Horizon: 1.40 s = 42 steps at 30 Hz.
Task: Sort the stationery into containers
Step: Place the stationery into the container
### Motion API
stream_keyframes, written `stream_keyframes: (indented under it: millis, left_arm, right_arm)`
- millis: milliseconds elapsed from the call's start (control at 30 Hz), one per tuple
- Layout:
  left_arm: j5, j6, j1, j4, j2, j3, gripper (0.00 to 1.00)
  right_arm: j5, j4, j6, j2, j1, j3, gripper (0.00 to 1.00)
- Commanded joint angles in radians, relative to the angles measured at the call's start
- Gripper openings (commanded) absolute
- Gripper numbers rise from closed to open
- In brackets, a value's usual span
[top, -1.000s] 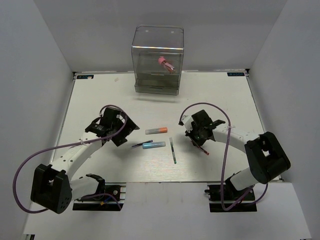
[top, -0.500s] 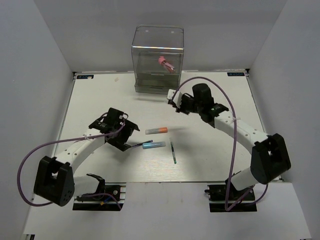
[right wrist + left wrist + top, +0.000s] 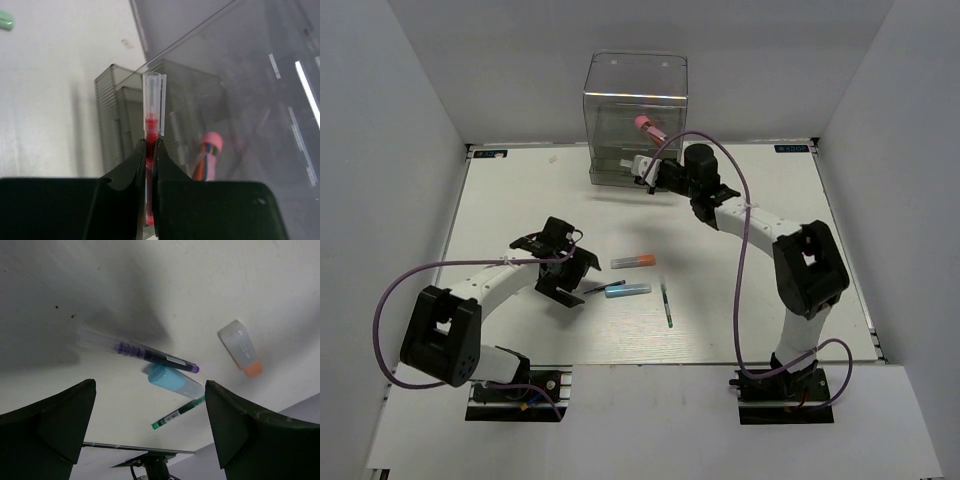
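White counter (image 3: 510,200), walled in pale panels, is where the sorting goes on, and 2 things have shifted in the last second. On the left, the left gripper (image 3: 572,279) has slid in toward the loose items and now hovers with its jaws spread wide and nothing in them, just beside the dark pen (image 3: 150,354). That pen lies flat, its tip touching or nearly touching the blue marker (image 3: 175,381). The orange marker (image 3: 633,261) rests a little farther back, and the green pen (image 3: 666,302) lies to the right of the blue marker, so 4 pieces still wait on the counter. The bigger change is on the right: the right gripper (image 3: 645,170) has swung away from that cluster to the front of the box (image 3: 635,70), jaws clenched on the red pen (image 3: 151,115), whose clear cap points at the tinted drawers. The pink tube (image 3: 650,127) already sits inside. I judge that the red pen is about to be dropped off as item 2, though I cannot tell whether a drawer stands open to take it.
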Motion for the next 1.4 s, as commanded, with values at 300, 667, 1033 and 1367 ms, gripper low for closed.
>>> stream_keyframes:
  millis: [300, 667, 1033, 1367]
  left_arm:
    - [0.014, -0.001, 0.005, 0.017, 0.051, 0.005, 1.0]
    - [0.014, -0.001, 0.005, 0.017, 0.072, 0.015, 1.0]
    - [0.023, -0.01, -0.005, 0.006, 0.091, 0.015, 0.96]
    - [-0.006, -0.01, -0.005, -0.015, 0.091, 0.015, 0.87]
  right_arm:
    - [0.011, 0.186, 0.043, 0.215, -0.024, 0.18, 0.0]
    - [0.094, 0.101, 0.141, 0.294, -0.059, 0.256, 0.0]
    - [0.059, -0.022, 0.163, 0.243, -0.065, 0.223, 0.44]
    - [0.01, -0.022, 0.244, 0.07, -0.073, 0.082, 0.49]
